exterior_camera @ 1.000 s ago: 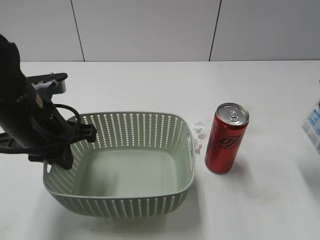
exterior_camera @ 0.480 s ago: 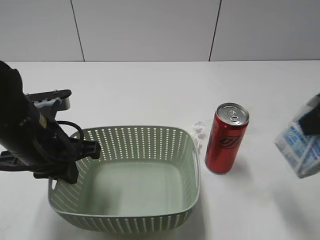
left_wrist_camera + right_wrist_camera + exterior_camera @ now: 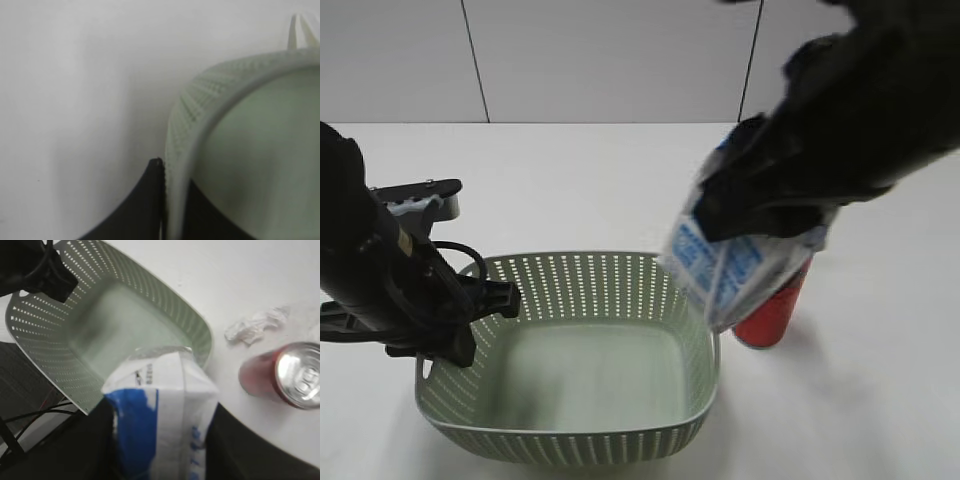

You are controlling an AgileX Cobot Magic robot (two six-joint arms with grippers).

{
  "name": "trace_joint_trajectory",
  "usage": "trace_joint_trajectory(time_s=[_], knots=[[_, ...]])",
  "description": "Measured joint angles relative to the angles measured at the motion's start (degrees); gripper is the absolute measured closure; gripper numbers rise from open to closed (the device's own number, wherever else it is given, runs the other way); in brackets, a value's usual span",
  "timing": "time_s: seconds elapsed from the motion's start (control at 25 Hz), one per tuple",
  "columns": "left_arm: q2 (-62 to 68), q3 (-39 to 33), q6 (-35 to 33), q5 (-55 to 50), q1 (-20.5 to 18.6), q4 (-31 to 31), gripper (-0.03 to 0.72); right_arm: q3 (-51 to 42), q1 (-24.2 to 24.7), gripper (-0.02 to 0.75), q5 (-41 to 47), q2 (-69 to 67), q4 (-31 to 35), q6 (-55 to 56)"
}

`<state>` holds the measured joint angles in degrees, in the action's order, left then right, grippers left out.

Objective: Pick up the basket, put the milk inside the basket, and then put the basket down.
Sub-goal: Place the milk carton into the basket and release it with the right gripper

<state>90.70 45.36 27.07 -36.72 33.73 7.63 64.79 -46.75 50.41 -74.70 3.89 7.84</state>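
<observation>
Milk carried in over the right rim of the held basket

Half a second ago the milk point(image 3: 730, 262) was at the far right edge of the scene; now it is held tilted above the right rim of the basket point(image 3: 570, 440), in front of the red can point(image 3: 770, 318), so it is judged that only the release into the basket and the setting down remain. The basket has kept its place, and its left wall is pinched between the jaws of the left gripper point(image 3: 460, 318); whether it is clear of the table cannot be told. The right gripper point(image 3: 160, 440) is pressed on both sides of the carton. Only the right wrist view shows the crumpled paper point(image 3: 256, 325) beside the can, and the left wrist view shows the wall between the jaws.
</observation>
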Motion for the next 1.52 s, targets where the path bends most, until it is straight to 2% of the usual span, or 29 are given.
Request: trace_joint_trajectory(time_s=[0.16,0.24,0.48,0.96,1.0,1.04,1.16,1.2,1.52], knots=[[0.0,0.0,0.0,0.0,0.0,-0.1,0.684,4.3,-5.9,0.433,-0.8,-9.8,-3.9,3.1],[0.0,0.0,0.0,0.0,0.0,-0.1,0.684,5.1,-7.3,0.433,-2.4,-14.3,-4.8,4.5],[0.0,0.0,0.0,-0.5,0.0,-0.1,0.684,5.3,-7.6,0.433,-9.5,-23.6,-5.1,5.3],[0.0,0.0,0.0,-1.6,0.0,-0.3,0.684,5.5,-7.6,0.433,-12.8,-31.0,-5.3,5.5],[0.0,0.0,0.0,-1.6,0.0,-0.3,0.684,5.5,-7.6,0.424,-12.8,-31.0,-5.1,5.2],[0.0,0.0,0.0,-1.6,0.0,-0.3,0.684,5.5,-7.6,0.378,-12.7,-31.0,-4.6,4.5],[0.3,-0.2,0.1,-2.4,0.0,-1.0,0.684,5.5,-7.6,0.155,-11.8,-31.0,-3.2,3.3],[0.3,-0.3,0.1,-2.5,0.0,-1.2,0.684,5.5,-7.6,0.130,-11.2,-31.0,-3.1,3.1],[0.3,-0.5,0.0,-2.6,0.0,-1.1,0.684,5.5,-7.6,0.115,-9.8,-24.5,-3.3,2.7]])
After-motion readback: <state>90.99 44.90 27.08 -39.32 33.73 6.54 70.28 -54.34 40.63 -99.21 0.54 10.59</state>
